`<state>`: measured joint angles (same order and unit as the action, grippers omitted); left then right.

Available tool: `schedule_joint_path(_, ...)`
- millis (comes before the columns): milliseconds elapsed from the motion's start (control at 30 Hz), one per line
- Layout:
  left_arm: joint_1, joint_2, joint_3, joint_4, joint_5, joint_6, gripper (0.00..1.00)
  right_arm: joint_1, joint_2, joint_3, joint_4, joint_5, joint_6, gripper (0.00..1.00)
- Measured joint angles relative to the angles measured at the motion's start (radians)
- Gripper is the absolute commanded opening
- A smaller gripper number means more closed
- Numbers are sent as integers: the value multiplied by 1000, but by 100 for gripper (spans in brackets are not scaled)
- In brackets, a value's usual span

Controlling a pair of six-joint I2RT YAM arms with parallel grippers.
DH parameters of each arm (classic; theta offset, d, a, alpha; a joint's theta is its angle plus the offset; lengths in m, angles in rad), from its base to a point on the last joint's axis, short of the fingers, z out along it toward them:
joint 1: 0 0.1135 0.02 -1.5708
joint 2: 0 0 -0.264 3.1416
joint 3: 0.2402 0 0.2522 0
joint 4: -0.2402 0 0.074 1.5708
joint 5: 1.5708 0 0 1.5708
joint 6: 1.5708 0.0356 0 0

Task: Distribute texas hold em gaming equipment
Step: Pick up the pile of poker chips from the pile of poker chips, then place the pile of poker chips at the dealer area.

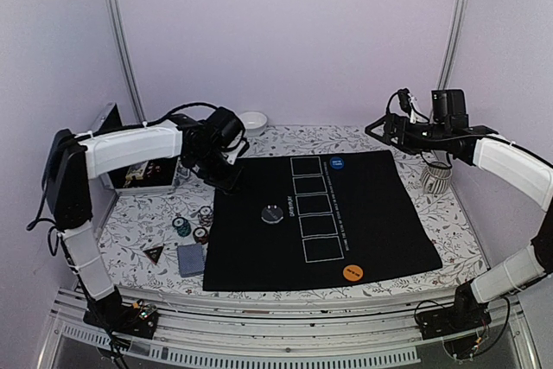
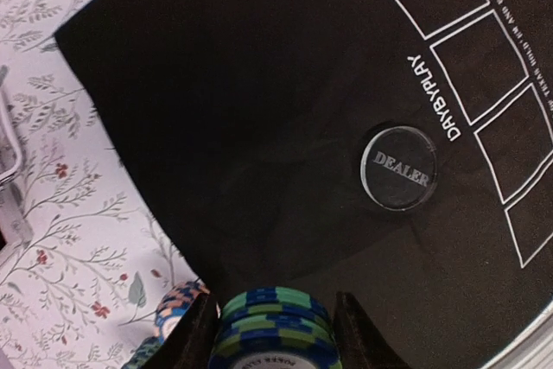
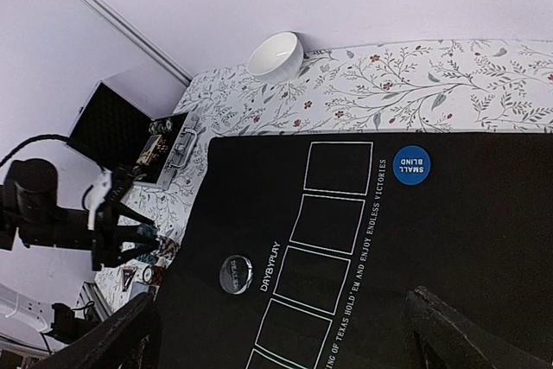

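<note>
Left gripper (image 2: 276,339) clasped a green chip stack (image 2: 275,313) above the black mat (image 2: 259,127); right gripper (image 3: 289,343) hung wide, empty. Three button discs (image 1: 273,214) lay on the mat; other chips (image 1: 183,227), cards (image 1: 191,258) and triangle marker (image 1: 154,253) lay beside it, undistributed.

open silver case (image 1: 143,177), white bowl (image 1: 253,121), floral tablecloth (image 1: 130,213)
</note>
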<state>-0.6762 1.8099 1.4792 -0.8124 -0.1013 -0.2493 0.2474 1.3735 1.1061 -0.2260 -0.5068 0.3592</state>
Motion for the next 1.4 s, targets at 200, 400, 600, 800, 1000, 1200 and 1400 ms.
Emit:
schedule_joint_path(200, -32, 196, 48, 39, 25, 43, 0, 0, -26, 0, -5, 8, 4, 99)
schedule_joint_path(400, -35, 320, 69, 62, 16, 66, 0, 0, -33, 0, -6, 16, 7, 99)
schedule_joint_path(600, -35, 328, 72, 100, 14, 84, 7, 0, -34, 0, -7, 22, 8, 99)
schedule_joint_path(800, -34, 328, 66, 124, 23, 91, 38, 0, -34, 0, -10, 23, 8, 99)
schedule_joint_path(1000, -35, 328, 59, 128, 15, 93, 51, 0, -34, 0, -13, 23, 8, 99)
schedule_joint_path(1200, -35, 328, 62, 125, 10, 93, 58, 0, -34, 0, -13, 23, 8, 99)
schedule_joint_path(1400, -35, 293, 108, 106, 18, 93, 72, 0, -34, 0, -13, 23, 8, 99)
